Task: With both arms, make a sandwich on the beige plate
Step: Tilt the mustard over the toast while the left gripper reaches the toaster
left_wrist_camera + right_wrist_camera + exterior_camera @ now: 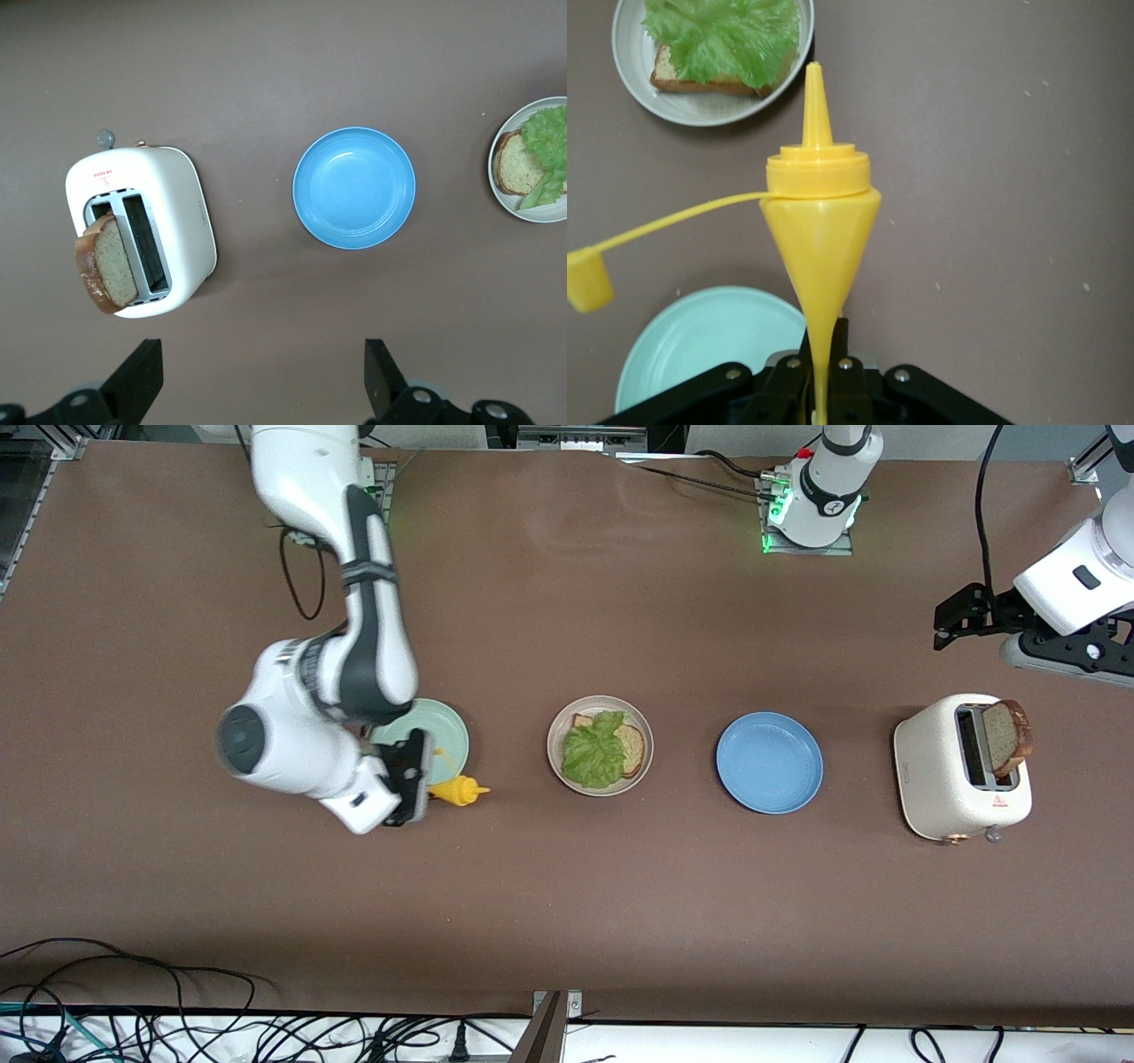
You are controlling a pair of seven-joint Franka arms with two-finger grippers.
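Note:
The beige plate point(555, 757) sits mid-table and holds one bread slice point(632, 749) with a lettuce leaf point(595, 753) on top. A second bread slice point(1009, 737) stands up out of the white toaster point(943, 784). My right gripper point(415, 779) is shut on a yellow squeeze bottle point(457, 789) beside the mint-green plate point(446, 726). In the right wrist view the bottle point(819, 221) is pinched flat in the gripper point(824, 359), nozzle toward the beige plate point(638, 75). My left gripper point(952, 615) is open and empty in the air by the toaster point(177, 212).
An empty blue plate point(769, 763) lies between the beige plate and the toaster. The bottle's cap point(586, 279) hangs loose on its strap over the mint-green plate point(691, 350). Cables run along the table's nearest edge.

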